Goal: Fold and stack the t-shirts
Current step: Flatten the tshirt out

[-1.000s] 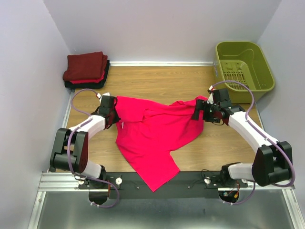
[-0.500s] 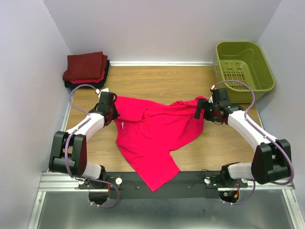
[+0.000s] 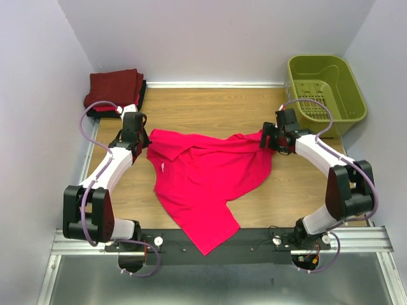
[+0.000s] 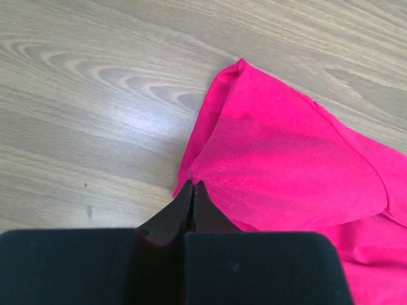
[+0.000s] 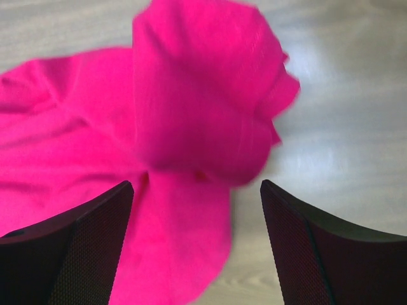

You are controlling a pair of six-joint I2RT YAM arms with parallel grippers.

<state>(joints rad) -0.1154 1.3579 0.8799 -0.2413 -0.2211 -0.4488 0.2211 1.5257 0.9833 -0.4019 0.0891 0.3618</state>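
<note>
While both arms reach in, pink shirt lies rumpled mid-counter

Where the bright pink-red t-shirt (image 3: 210,178) spreads unfolded across the middle of the counter (image 3: 210,108), its lowest tip reaches bottom centre. The left gripper (image 4: 193,187) has its fingers pressed together, pinching the shirt's left edge. The right gripper (image 3: 266,136) sits at the shirt's right corner, fingers (image 5: 82,248) spread, with a blurred bunch of cloth showing between them. At upper left sit the folded shirts (image 3: 114,92), stacked. An olive basket (image 3: 348,89) stands at upper right.
</note>
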